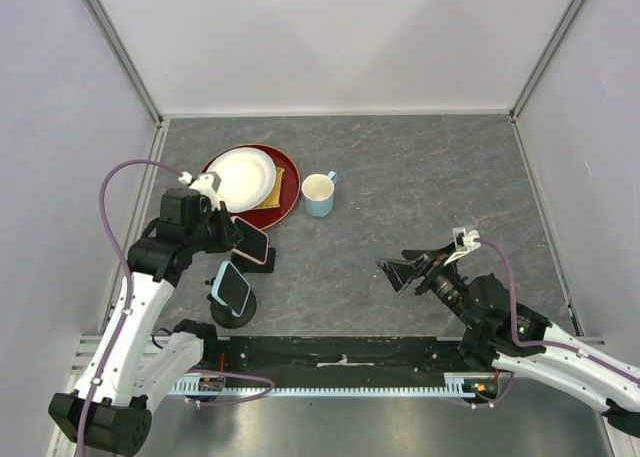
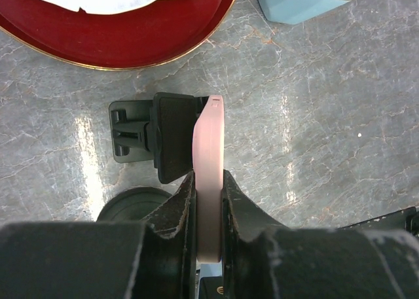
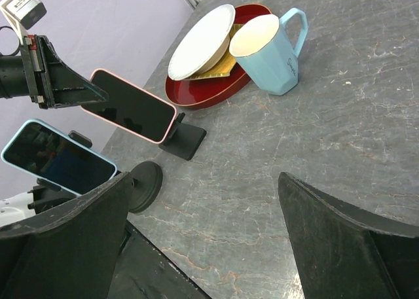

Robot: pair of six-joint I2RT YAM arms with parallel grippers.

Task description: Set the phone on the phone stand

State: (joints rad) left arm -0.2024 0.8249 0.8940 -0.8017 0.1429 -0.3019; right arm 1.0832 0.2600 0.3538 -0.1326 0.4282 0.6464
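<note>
My left gripper (image 1: pixel 232 239) is shut on a pink phone (image 1: pixel 252 240), holding it edge-on by its near end (image 2: pixel 209 155). The phone rests against the cradle of a black square-based phone stand (image 2: pixel 147 137), also seen in the right wrist view (image 3: pixel 185 140) under the pink phone (image 3: pixel 131 105). A second, blue phone (image 1: pixel 232 286) sits on a round-based black stand (image 1: pixel 233 310) near the left arm; it also shows in the right wrist view (image 3: pixel 57 157). My right gripper (image 1: pixel 398 274) is open and empty over bare table at the right.
A red tray (image 1: pixel 285 205) holds a white plate (image 1: pixel 241 178) and a yellow cloth at the back left. A light blue mug (image 1: pixel 319 193) stands right of it. The table's near edge has a black rail (image 1: pixel 330 352).
</note>
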